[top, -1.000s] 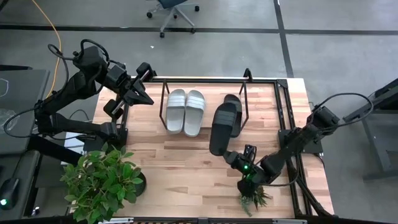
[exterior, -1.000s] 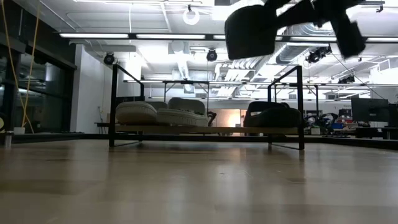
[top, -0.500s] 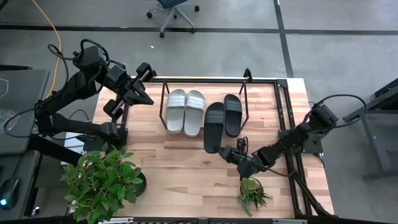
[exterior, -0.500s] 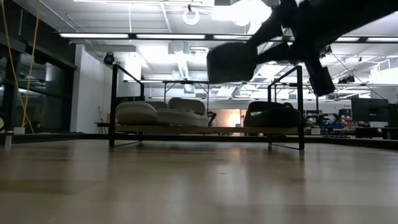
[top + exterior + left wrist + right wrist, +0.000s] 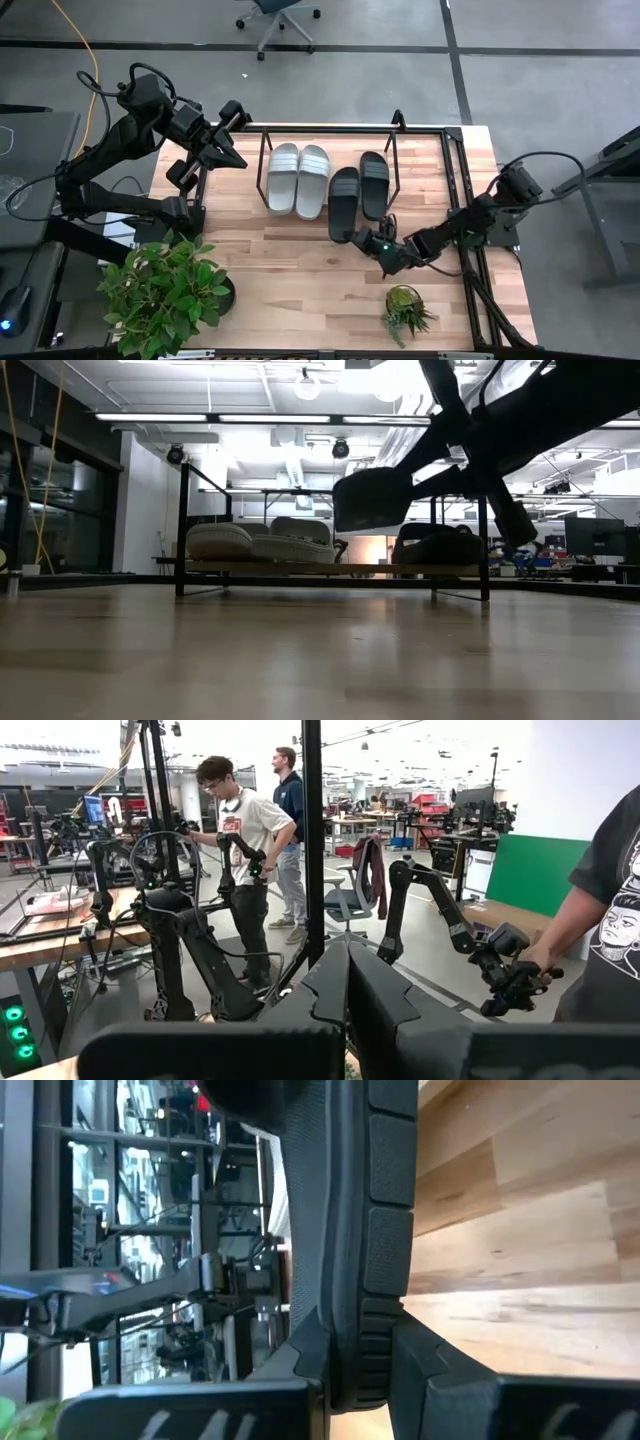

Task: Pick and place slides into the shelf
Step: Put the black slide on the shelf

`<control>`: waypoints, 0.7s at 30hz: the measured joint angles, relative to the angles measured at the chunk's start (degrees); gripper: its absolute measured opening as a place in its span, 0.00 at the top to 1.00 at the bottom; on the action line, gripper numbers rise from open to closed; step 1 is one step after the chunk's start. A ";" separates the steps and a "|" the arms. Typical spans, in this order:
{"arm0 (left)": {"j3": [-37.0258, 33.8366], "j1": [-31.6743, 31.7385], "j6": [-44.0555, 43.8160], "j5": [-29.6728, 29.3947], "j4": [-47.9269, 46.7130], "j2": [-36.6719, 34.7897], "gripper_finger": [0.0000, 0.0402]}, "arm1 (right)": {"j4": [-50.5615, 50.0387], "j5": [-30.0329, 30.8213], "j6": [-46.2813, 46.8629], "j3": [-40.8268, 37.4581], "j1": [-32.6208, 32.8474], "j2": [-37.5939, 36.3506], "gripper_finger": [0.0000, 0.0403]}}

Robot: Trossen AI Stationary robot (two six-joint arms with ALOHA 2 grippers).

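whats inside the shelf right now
The shelf holds the light grey pair side by side and one black slide. The second black slide, held by the right gripper, is partly in, raised off the base. The left gripper waits beside it.

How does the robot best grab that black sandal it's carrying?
By the heel edge, from the table's front. The right gripper pinches the sole's thin rim there, holding the black slide in the air, so its toe points freely into the shelf beside its mate.
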 joint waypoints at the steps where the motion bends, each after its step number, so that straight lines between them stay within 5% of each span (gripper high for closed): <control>1: 0.00 0.00 0.01 0.00 0.00 0.00 1.00 | 0.00 -0.35 0.19 -0.13 -0.37 0.00 0.92; 9: 0.00 0.00 0.02 -0.01 0.00 0.00 1.00 | -0.20 -7.40 -0.80 -0.16 -4.21 0.00 0.92; 21: 0.00 0.00 0.00 1.72 0.02 0.00 1.00 | -0.25 -5.08 -0.08 -0.16 -5.68 -0.02 0.92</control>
